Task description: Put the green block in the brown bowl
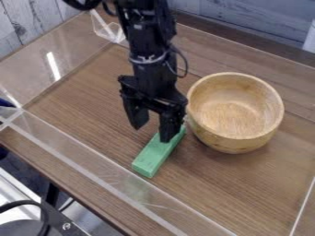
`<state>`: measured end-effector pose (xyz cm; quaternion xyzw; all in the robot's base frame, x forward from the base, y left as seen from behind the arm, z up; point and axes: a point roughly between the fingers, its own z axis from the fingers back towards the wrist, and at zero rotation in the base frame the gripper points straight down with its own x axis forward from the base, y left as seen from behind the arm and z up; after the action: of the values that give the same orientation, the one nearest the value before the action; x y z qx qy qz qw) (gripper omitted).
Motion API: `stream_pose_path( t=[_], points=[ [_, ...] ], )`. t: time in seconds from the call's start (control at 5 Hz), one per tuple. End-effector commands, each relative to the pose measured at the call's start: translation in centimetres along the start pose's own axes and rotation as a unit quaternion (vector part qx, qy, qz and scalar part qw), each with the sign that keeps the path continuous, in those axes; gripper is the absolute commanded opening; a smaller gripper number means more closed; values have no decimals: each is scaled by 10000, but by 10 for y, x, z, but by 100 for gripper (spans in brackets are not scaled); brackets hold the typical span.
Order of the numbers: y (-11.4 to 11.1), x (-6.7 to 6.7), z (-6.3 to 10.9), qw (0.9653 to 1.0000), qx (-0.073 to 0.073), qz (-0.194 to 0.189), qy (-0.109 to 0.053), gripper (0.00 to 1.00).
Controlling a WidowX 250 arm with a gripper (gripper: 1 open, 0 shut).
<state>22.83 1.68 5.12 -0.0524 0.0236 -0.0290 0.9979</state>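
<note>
Your claw (157,122) spreads open, holding nothing, over the green block (159,153); the brown bowl (234,111) sits just beside it.

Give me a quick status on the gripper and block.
Gripper open, over the block's far end. Block on the table, beside the bowl, not in it. Nothing seen between block and bowl.

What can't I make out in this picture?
- Far end of the green block: hidden in the camera view behind the black jaws.
- Whether the jaws touch the block: the gripper's dark body blurs into one shape.
- Top of the arm: cut off by the upper edge.
- Outer underside of the brown bowl: turned away from the camera.
</note>
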Motion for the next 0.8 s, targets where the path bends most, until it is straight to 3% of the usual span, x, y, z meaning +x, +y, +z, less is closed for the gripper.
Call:
stream_pose_path(
  t=[0.0,0.2,0.4,0.6],
  points=[
    [1,5,-5,9999,90,-46,-95,100],
    [1,6,-14,9999,105,-35,-18,100],
    [2,6,-18,10000,98,-13,8,0],
    [1,6,-17,10000,95,0,15,0]
  ],
)
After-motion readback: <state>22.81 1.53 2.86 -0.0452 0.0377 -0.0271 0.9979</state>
